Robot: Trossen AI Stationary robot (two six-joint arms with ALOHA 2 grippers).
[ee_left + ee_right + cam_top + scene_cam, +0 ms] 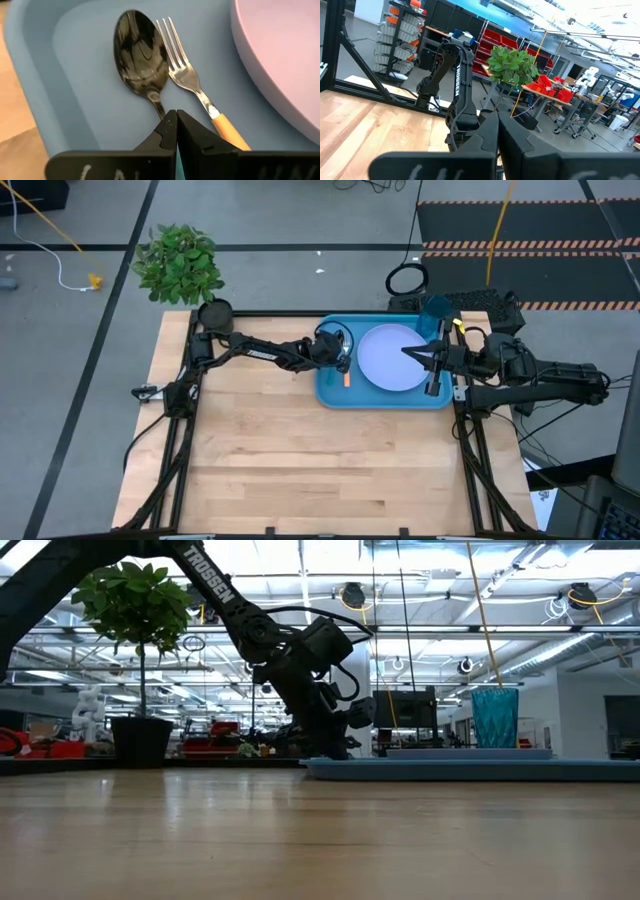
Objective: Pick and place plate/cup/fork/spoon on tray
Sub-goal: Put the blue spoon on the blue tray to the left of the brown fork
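The blue tray (330,392) lies at the table's far right. On it are the lavender plate (392,358), the teal cup (436,311) standing at its far right corner, and at its left end the spoon (140,50) and the orange-handled fork (187,75), side by side. My left gripper (176,117) is low over the tray's left end (343,363), shut on the spoon. My right gripper (408,350) is shut and empty above the plate's right edge; its wrist view (497,120) looks across the table. My left gripper pinches the spoon's handle just behind the neck (159,106) between its two fingers. A sliver of light blue handle (177,162) shows between them; the fingers hide the rest. The fingers slant down and lie along the spoon. The spoon's bowl (137,47) rests on the tray floor.
A potted green plant (180,265) stands at the table's far left corner. The tray's raised rim (30,75) runs close beside the spoon. Bare wood (300,460) fills the near half and left of the table.
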